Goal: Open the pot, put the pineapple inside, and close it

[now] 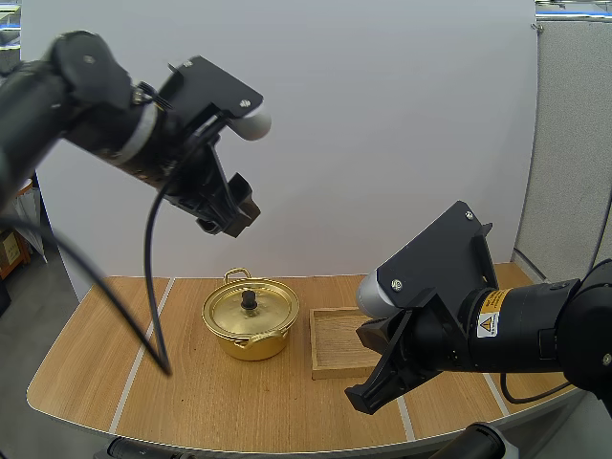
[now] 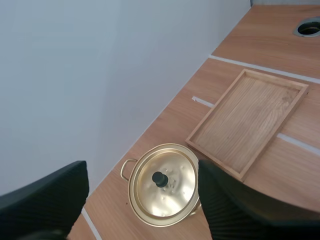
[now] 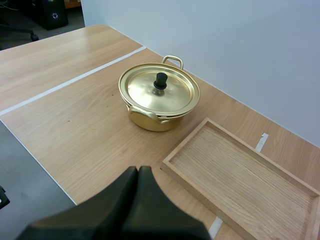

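Wooden table [image 1: 191,402] with white lines. Wooden tray [image 1: 335,349] flat on it, right of centre. Left gripper [image 1: 228,218] raised high over the table, fingers spread wide, holding nothing. Right gripper [image 1: 365,394] low, near the tray, fingers pressed together, empty. Shiny gold pot [image 1: 251,333] just beside the tray, loop handles at two sides. Lid [image 1: 251,308] on, dimpled. Black knob [image 1: 249,299] at its centre.
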Robot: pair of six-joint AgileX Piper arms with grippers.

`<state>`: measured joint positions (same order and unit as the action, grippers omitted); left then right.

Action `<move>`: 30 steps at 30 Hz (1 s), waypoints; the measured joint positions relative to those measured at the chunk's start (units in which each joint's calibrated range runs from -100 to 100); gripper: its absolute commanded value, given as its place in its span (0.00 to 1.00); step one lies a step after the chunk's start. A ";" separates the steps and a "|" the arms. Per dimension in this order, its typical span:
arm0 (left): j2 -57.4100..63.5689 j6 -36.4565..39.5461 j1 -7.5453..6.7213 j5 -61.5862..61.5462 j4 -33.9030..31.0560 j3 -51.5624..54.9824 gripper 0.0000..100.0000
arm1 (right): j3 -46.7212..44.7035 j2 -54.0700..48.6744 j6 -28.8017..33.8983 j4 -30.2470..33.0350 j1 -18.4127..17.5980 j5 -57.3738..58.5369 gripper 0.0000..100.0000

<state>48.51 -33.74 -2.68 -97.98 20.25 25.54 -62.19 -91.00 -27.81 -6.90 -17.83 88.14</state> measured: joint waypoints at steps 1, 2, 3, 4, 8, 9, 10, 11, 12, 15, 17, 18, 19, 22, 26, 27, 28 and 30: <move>2.21 0.72 0.00 -0.57 0.00 0.00 1.00 | 0.00 0.00 0.00 0.00 0.00 0.00 0.00; 4.35 1.05 0.00 -0.70 -0.11 0.00 1.00 | 0.00 0.00 0.00 0.00 0.00 0.00 0.00; 7.04 1.51 0.00 -1.12 -0.11 0.00 1.00 | 0.00 0.00 0.00 0.00 0.00 0.00 0.00; 9.48 2.24 0.00 -1.18 -0.11 0.00 1.00 | 0.00 0.00 0.00 0.00 0.00 0.00 0.00; 15.50 4.19 0.00 -1.39 -0.11 0.00 1.00 | 0.00 0.00 0.00 0.00 0.00 0.00 0.00; 16.92 4.78 0.00 -1.39 -0.11 0.00 1.00 | 0.00 0.00 0.00 0.00 0.00 0.00 0.00; 17.89 5.21 0.00 -1.39 -0.11 0.00 1.00 | 0.00 0.00 0.00 0.00 0.00 0.00 0.00; 19.26 5.48 0.00 -1.39 -0.11 0.17 1.00 | 0.00 0.00 0.00 0.00 0.00 0.00 0.00; 20.35 5.73 0.00 -1.39 -0.11 0.64 1.00 | 0.00 0.00 0.00 0.00 0.00 0.00 0.00; 23.83 7.11 0.00 -1.39 -0.11 2.94 1.00 | 0.00 0.00 0.00 0.00 0.00 0.00 0.00; 25.37 7.65 0.00 -1.60 -0.11 4.20 1.00 | 0.00 0.00 0.00 0.13 0.00 0.00 0.00; 26.03 7.76 0.00 -1.79 -0.11 4.70 1.00 | 0.00 0.00 0.00 0.13 0.00 0.00 0.00; 26.97 7.87 0.00 -1.79 -0.11 5.42 1.00 | 0.00 0.00 0.00 0.41 0.07 0.00 0.00; 29.06 8.57 0.00 -1.79 -0.11 6.98 1.00 | 0.00 0.00 0.00 0.99 0.68 0.00 0.00; 32.10 9.76 0.00 -1.92 -0.11 9.35 1.00 | 0.00 0.00 0.00 1.38 1.87 0.00 0.00; 32.76 10.07 0.00 -1.92 -0.11 9.90 1.00 | 0.00 -0.10 0.00 1.38 2.27 0.00 0.00; 33.40 10.44 0.00 -1.92 -0.11 10.47 1.00 | 0.00 -0.49 0.00 1.50 2.72 0.00 0.00; 34.84 11.25 0.00 -1.92 -0.11 11.39 0.84 | -0.03 -1.48 0.00 1.50 3.58 0.00 0.00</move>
<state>83.35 -22.49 -2.68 -99.90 20.14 36.94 -62.22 -92.48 -27.81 -5.40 -14.25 88.14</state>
